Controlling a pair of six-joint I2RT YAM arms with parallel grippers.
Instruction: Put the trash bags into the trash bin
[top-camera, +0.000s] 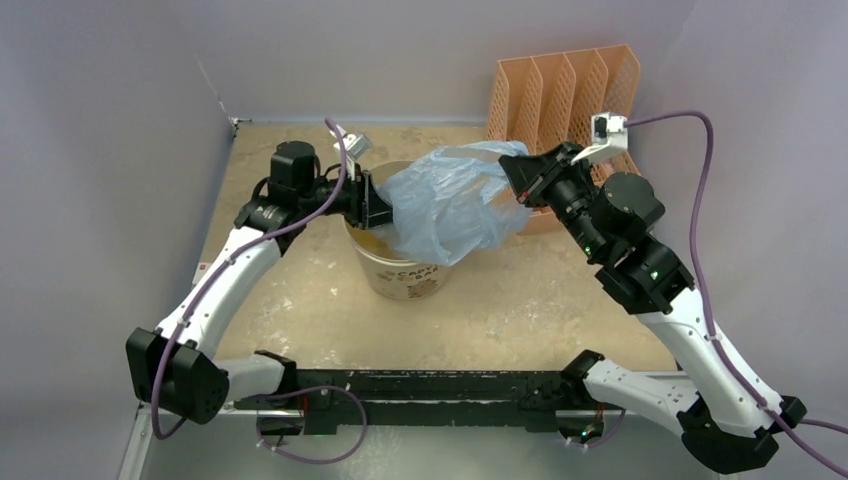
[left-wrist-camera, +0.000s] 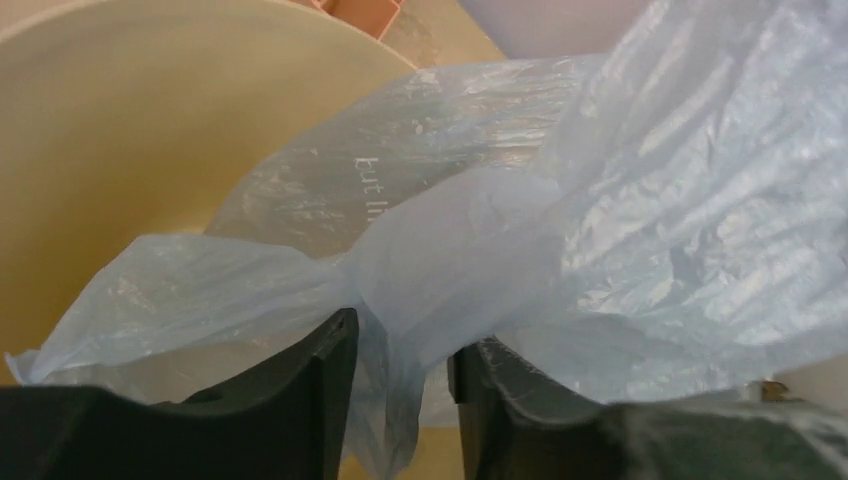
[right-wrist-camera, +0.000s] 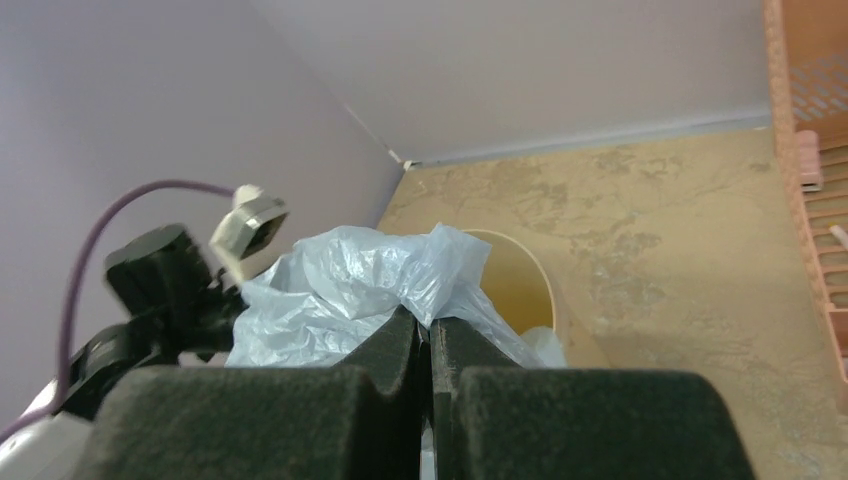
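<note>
Right tool (top-camera: 512, 182) pinches bag (top-camera: 450, 205) stretched sideways over bin (top-camera: 405, 275).

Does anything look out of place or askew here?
The trash bag is not settled: most of it billows above the trash bin and past its rim toward the right gripper, which pinches one end. The left gripper stands open around a twisted bunch. Nothing looks spilled or torn.

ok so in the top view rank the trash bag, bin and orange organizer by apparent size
1. trash bag and orange mesh file organizer: about alike, and the organizer is partly hidden, so no ranking between them
2. trash bin: smallest, its top covered by the bag
</note>
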